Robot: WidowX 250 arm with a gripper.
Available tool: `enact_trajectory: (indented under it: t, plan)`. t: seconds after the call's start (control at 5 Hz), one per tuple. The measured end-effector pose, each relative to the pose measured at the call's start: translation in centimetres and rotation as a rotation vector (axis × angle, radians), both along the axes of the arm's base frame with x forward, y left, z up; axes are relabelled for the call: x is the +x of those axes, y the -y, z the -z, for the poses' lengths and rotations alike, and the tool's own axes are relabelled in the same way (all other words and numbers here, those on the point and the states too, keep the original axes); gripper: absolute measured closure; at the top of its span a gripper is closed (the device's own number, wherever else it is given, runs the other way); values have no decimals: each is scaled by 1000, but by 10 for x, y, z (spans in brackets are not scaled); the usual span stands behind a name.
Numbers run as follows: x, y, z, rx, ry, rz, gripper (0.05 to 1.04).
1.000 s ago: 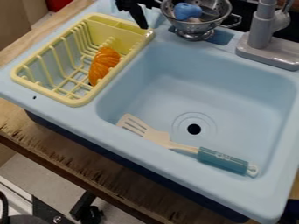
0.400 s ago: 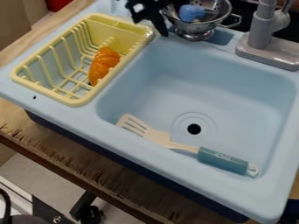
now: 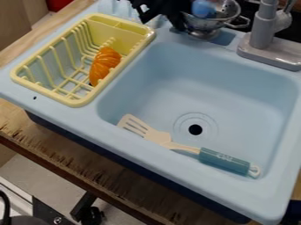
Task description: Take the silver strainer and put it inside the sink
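One silver strainer (image 3: 204, 25) stands on the sink's back rim at 12 o'clock from the basin (image 3: 235, 83), outside it, a blue object (image 3: 203, 9) in its bowl. The black gripper (image 3: 164, 16) hangs at the strainer's 9 o'clock side, overlapping it in the view; whether its jaws are open, closed or gripping the strainer cannot be told. A gray faucet (image 3: 263, 33) rises at the strainer's 3 o'clock. Inside the light-blue basin, a spatula (image 3: 226, 162) lies near the drain (image 3: 195, 129), its slotted cream head at the drain's 9 o'clock and its teal handle at 5 o'clock. At 10 o'clock from the basin sits a yellow dish rack (image 3: 73, 102), holding a ridged orange object (image 3: 104, 63) toward the rack's 3 o'clock side. The sink unit rests on a wooden tabletop (image 3: 82, 165), its front edge worn.
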State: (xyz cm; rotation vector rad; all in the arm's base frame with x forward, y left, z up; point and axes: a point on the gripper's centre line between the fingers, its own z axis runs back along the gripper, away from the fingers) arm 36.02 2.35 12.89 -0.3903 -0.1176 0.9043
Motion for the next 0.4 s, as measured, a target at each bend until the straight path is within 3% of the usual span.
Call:
enact_trajectory:
  t: [0.4]
  plan:
    - [-25,-10,-4,-76,-40,102,1022]
